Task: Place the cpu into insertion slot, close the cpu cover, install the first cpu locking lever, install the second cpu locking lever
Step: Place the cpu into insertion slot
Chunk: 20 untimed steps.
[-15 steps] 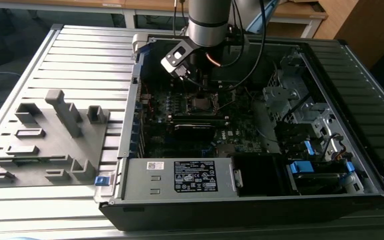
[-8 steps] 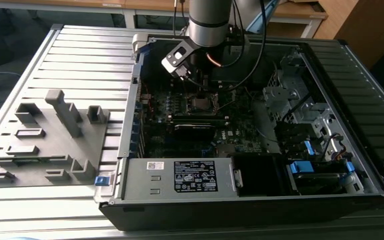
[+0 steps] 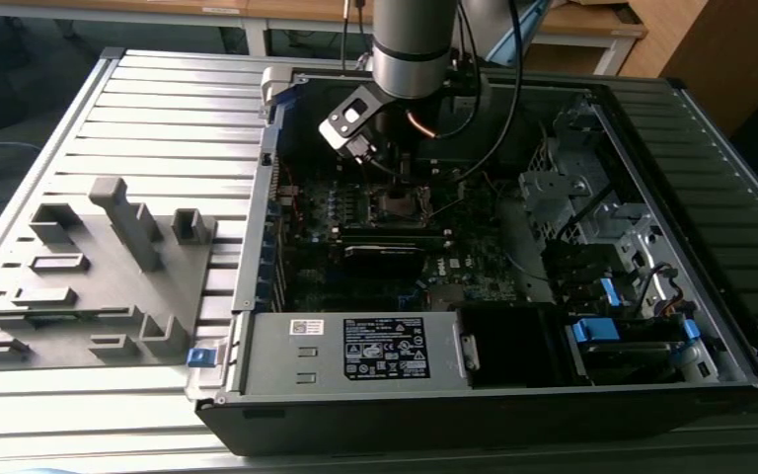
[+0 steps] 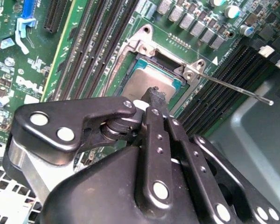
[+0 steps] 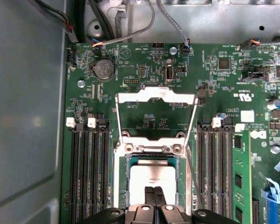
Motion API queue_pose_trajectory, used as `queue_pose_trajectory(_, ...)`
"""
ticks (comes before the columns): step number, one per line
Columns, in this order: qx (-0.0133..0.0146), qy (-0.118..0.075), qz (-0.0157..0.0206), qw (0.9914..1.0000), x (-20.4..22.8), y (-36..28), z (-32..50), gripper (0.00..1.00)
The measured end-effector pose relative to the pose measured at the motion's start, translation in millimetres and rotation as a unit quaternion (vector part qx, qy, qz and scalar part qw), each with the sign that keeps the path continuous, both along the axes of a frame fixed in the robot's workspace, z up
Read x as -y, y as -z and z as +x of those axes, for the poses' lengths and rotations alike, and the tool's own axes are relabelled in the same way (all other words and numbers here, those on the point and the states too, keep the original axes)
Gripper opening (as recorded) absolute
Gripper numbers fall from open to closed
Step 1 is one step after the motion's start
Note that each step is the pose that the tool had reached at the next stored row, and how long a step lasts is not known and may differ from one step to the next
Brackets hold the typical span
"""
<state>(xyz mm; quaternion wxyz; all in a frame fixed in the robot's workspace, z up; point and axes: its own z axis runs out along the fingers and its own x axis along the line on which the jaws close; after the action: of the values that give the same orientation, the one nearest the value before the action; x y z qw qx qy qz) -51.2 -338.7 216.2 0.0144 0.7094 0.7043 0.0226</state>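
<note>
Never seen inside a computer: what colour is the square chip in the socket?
Dull silver-grey on top; the cpu shows best in the first wrist view.

- Exterior view: bright, diffuse light. The slatted worktop (image 3: 155,109) is pale and brightest at the exterior view's left. The case (image 3: 485,420) interior is dim, with the board (image 3: 393,267) in deep shade beneath the arm (image 3: 413,44). The white label (image 3: 383,348) stands out bright.
- First wrist view: even light, green board clearly lit. Glare whitens the cover (image 5: 130,98) bar, and the cpu (image 5: 151,179) top has a pale sheen.
- Second wrist view: the gripper (image 4: 154,95) is dark with glints on its rivets, and its near body is slightly soft. One corner is blown white.
</note>
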Motion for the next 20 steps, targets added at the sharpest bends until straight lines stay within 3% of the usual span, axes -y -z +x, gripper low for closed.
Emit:
queue_pose_trajectory(4,0.0000,0.000,0.0001,1.00000,-0.1,1.1,0.0,0.11)
queue_pose_trajectory(10,0.0000,0.000,-0.0001,1.00000,0.0,10.9,0.0,0.11)
queue_pose_trajectory(20,0.0000,0.000,-0.0003,1.00000,-0.8,14.3,0.4,0.11)
